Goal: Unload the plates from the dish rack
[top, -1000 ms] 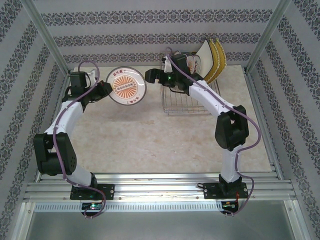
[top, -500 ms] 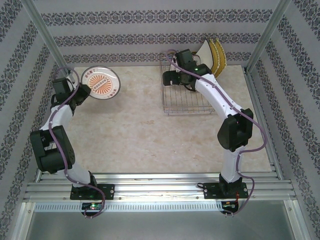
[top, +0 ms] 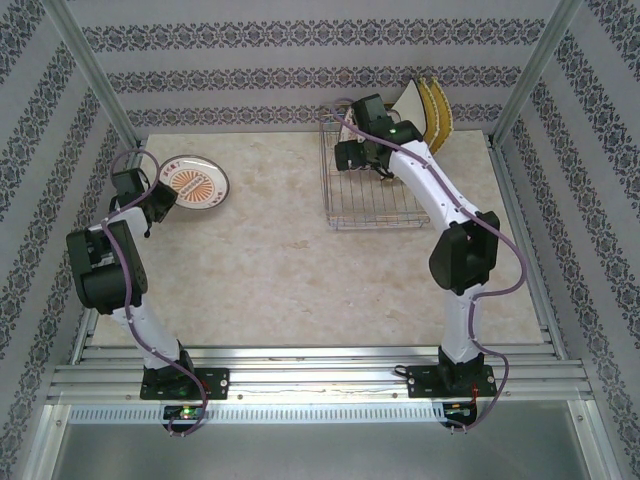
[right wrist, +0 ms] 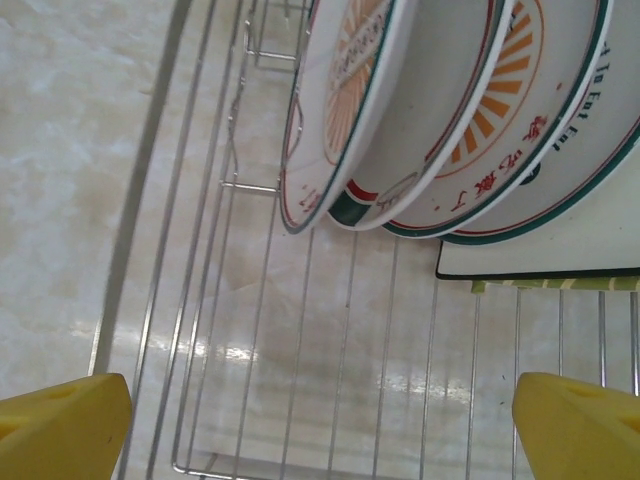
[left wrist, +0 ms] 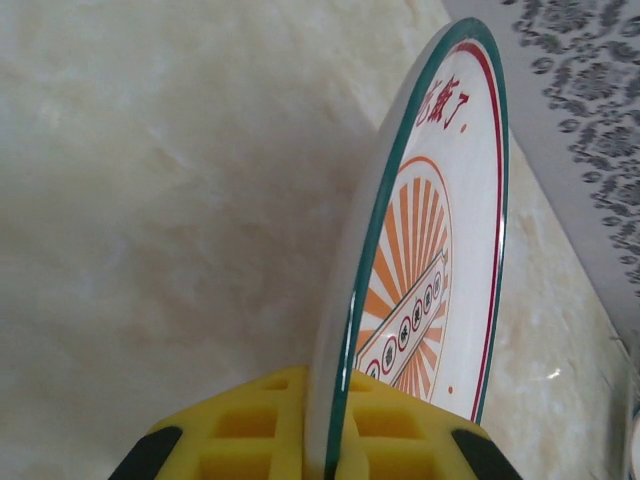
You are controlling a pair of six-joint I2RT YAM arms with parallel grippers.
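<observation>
Placement: tipping plate (top: 196, 182), clamped edge-on in left end effector (left wrist: 335, 455) low over far-left tabletop (top: 280, 270), flat and touching rim down gently before releasing, while holding right end effector (right wrist: 320, 420), wide open and empty, before plates (right wrist: 420, 110) standing in rack (top: 375, 215).

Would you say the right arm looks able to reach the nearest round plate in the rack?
Probably yes: the right gripper is open above the bare wires of the rack, and nothing stands between it and the nearest plate. The next plate sits close behind, so room for a finger looks tight.
</observation>
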